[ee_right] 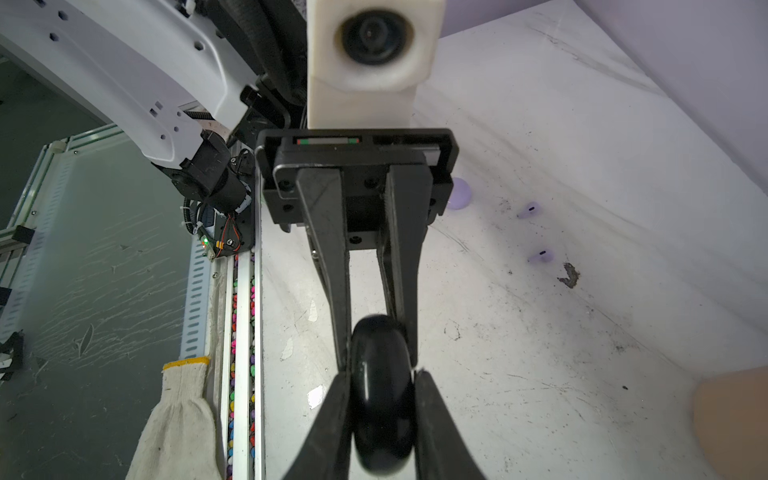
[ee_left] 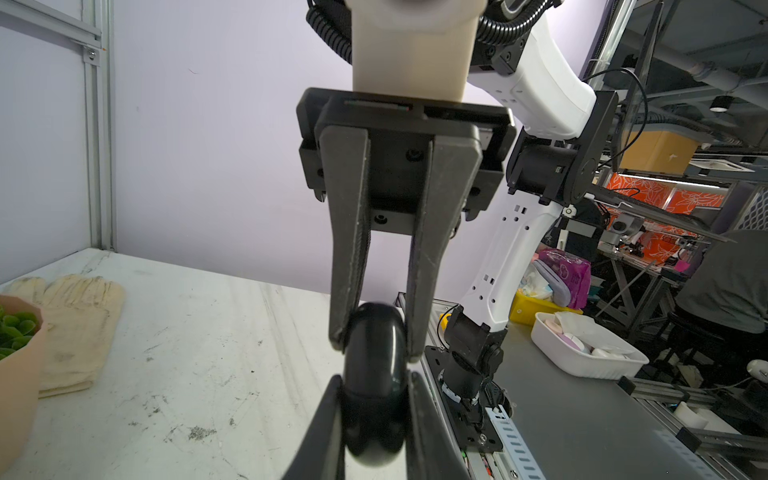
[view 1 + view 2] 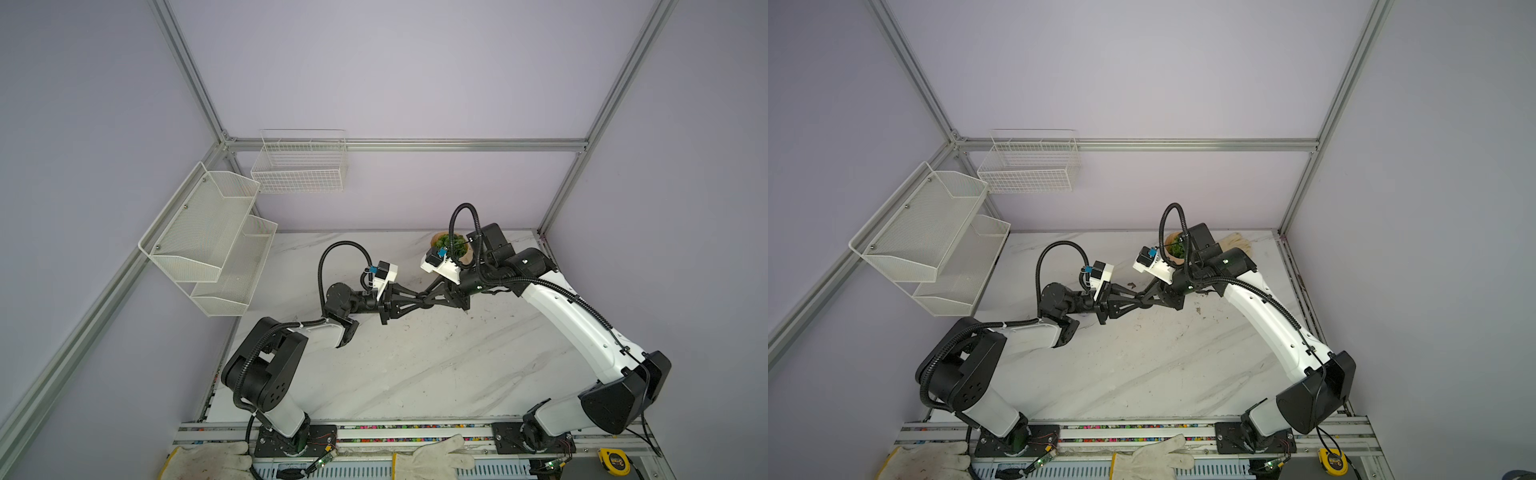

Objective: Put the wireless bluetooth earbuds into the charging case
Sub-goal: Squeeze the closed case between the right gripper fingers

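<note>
Left wrist view: left hand (image 2: 376, 378) and right hand (image 2: 376, 350) clamp black case (image 2: 374, 411).

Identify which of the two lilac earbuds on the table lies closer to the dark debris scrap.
The nearer earbud lies close beside the debris scrap; the farther earbud sits apart from it, toward the round lilac case.
</note>
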You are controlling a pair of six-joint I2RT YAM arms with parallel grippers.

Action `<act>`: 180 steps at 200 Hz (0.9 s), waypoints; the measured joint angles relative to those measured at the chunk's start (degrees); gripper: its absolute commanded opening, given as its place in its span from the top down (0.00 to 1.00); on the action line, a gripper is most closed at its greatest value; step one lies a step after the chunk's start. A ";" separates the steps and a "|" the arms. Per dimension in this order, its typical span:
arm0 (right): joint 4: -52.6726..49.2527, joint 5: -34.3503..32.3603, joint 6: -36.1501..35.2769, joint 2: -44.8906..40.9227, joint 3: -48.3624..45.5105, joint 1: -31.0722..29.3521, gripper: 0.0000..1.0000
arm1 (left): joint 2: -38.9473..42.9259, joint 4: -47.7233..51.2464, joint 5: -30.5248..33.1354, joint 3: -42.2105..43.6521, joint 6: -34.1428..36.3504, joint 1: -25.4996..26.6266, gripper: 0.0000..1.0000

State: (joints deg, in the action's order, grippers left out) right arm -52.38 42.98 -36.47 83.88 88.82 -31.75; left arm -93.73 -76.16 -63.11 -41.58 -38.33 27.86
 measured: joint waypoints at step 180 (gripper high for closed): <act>5.46 -7.17 0.83 -2.29 -3.74 -3.43 0.83 | 0.00 1.73 -1.68 0.00 1.51 -1.25 1.00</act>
State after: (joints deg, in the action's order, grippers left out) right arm -46.92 35.81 -35.64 81.58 85.08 -35.18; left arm -93.73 -74.43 -64.79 -41.58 -36.82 26.61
